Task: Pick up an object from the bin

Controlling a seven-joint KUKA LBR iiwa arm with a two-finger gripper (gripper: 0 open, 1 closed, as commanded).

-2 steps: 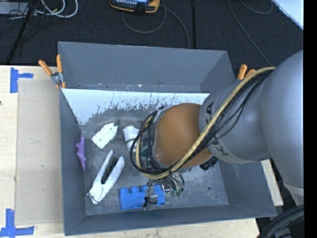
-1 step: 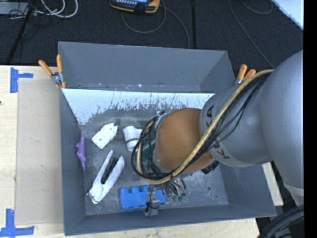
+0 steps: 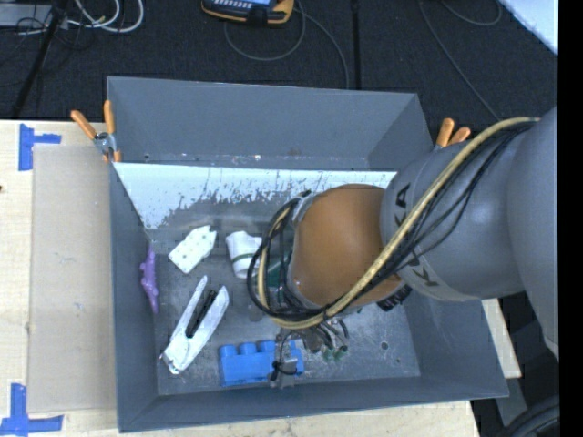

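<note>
We look down into the grey metal bin (image 3: 127,244) and see the arm reaching in from the right, with its rounded orange cover and looped cables hanging over the middle of the floor. The gripper (image 3: 284,364) sits low at the front of the bin, at the right end of a blue toy brick (image 3: 244,364) that lies flat near the front wall. It appears to touch the brick's right edge, but the wrist hides much of it. We cannot tell whether the gripper is spread or pressed together, nor whether it grips anything.

Just left of the brick, a long white object with a black stripe (image 3: 196,324) lies slanted, its lower end towards the front left corner. Further back, a flat white piece (image 3: 192,248) rests at a tilt, and beside it to the right stands a small white cup-like thing (image 3: 241,251), close to the cables. A purple item (image 3: 148,280) lies along the left wall. A small greenish thing (image 3: 333,353) sits just right of the gripper; we cannot make out what it is.
</note>
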